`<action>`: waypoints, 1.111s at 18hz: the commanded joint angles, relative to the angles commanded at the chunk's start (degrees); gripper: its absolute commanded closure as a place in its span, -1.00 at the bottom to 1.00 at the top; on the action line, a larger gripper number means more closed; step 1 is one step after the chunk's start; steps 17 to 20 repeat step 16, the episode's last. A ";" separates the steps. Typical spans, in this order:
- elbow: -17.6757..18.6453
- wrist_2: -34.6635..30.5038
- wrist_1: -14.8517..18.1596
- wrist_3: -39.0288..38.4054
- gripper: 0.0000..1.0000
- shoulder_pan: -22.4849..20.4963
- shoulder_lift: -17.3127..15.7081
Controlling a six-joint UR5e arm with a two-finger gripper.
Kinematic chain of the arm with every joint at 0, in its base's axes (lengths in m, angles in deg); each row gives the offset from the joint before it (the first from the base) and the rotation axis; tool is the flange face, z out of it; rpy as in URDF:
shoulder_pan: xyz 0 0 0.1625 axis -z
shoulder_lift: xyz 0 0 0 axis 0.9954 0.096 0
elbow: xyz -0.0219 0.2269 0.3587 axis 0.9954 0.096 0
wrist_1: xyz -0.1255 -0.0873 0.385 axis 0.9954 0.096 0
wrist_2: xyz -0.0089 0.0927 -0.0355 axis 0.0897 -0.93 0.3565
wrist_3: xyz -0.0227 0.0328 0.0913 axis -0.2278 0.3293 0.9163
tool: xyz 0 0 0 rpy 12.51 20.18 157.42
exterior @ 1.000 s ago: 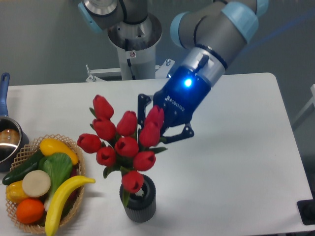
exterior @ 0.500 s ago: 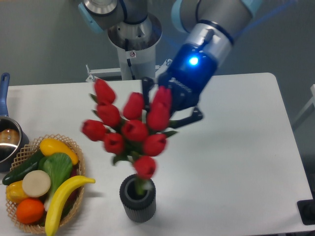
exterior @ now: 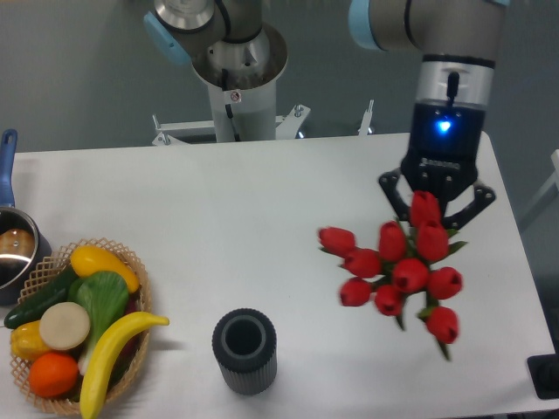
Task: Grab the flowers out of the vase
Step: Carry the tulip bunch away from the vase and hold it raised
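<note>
Down at the front edge of the table [exterior: 262, 201], the vase [exterior: 244, 351] stands upright with nothing in its dark round mouth. Left of it, the wicker basket [exterior: 131, 349] sits packed with fruit and vegetables, a banana [exterior: 112, 346] draped over its rim.

Further back and to the right, the flowers [exterior: 397, 271] hang in the air, well apart from the vase, red buds bunched and slightly blurred. They look tilted, the lowest bud trailing toward the front, probably because the grip is up near the heads.

Behind them, the gripper [exterior: 437, 209] points down with its fingers clenched on the flowers, blue light glowing on its body. I judge the lift as good as done.

Stems are mostly hidden behind the buds, so just where the fingers bite is hard to make out. Far left, a steel pot [exterior: 13, 249] is cut off by the frame edge.
</note>
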 joint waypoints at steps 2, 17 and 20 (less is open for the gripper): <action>-0.26 -3.36 3.79 1.41 1.00 -0.61 0.00; -4.22 -20.86 18.66 6.95 1.00 0.00 2.20; -4.22 -20.86 18.66 6.95 1.00 0.00 2.20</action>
